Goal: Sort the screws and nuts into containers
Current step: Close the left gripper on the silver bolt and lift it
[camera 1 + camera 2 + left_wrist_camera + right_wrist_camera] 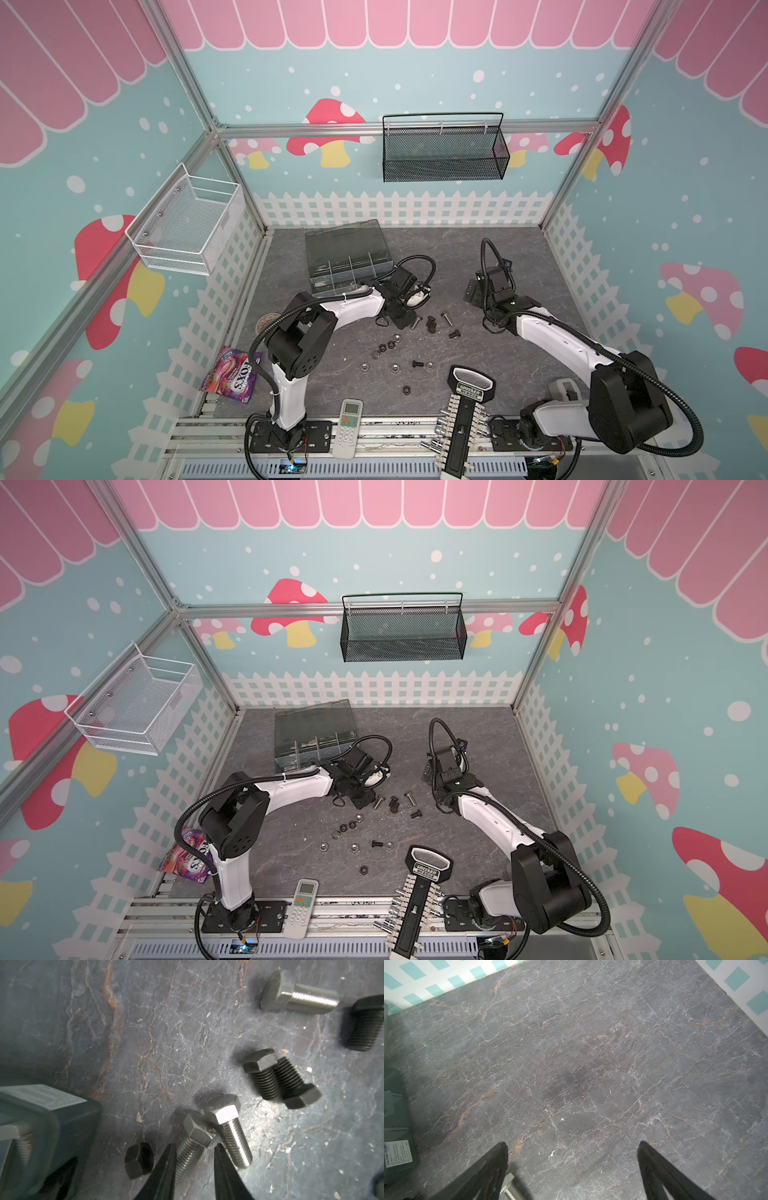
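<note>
Where the left claw (pixel 195 1145) stands: low over the worktop (pixel 453 249), just beside the organizer box (pixel 347 245). Its tips are drawn close about the threaded shank of a silver screw (pixel 193 1138). A sliver of worktop shows at one tip, so I cannot tell if the pinch is complete.
Right claw (pixel 572 1145): spread wide over bare worktop, holding nothing.
Organizer box: lid open; a stored screw (pixel 21 1138) seems to lie in the compartment at its corner; the rest is too dim to read.
Loose screws (pixel 430 323): a handful, silver and black, clustered by the left claw.
Loose nuts (pixel 390 345): about eight, scattered nearer the arm bases.
Progress: early, by my judgement; nearly everything is left to sort.
</note>
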